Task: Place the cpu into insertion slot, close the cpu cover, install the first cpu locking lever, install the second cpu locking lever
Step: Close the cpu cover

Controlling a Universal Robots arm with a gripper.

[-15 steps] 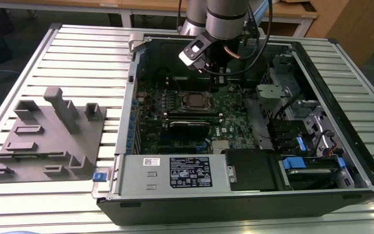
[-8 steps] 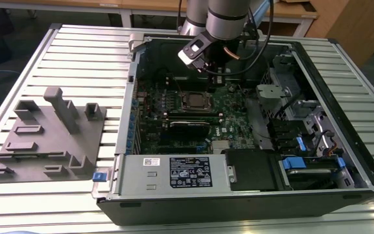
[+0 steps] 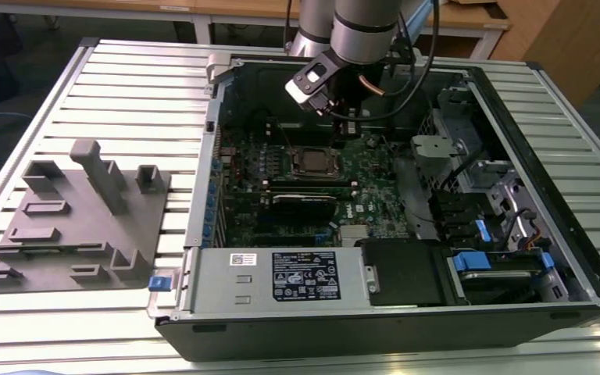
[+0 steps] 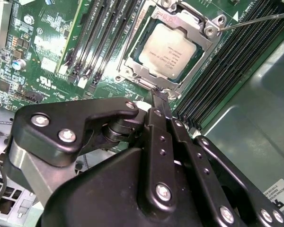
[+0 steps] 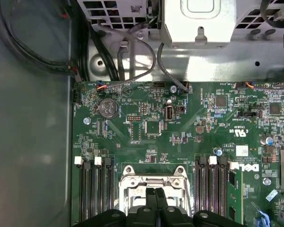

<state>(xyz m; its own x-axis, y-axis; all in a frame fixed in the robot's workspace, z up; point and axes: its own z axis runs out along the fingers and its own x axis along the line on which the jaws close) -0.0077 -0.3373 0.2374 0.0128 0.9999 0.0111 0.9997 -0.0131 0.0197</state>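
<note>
The jaws are closed on nothing, tips at the edge of the insertion slot (image 4: 144,82). The cpu (image 4: 170,49) sits in it under the lowered cpu cover (image 4: 206,28); beyond, a locking lever (image 4: 255,21) juts over the memory slots (image 4: 227,75).

I take this for a robotics lab or test workshop; an open black metal computer tower (image 3: 383,332) lies on a ribbed silver aluminium-profile bench (image 3: 133,86); a grey moulded plastic parts fixture (image 3: 71,226) sits beside it; pale wooden desks (image 3: 474,22) stand behind.
</note>
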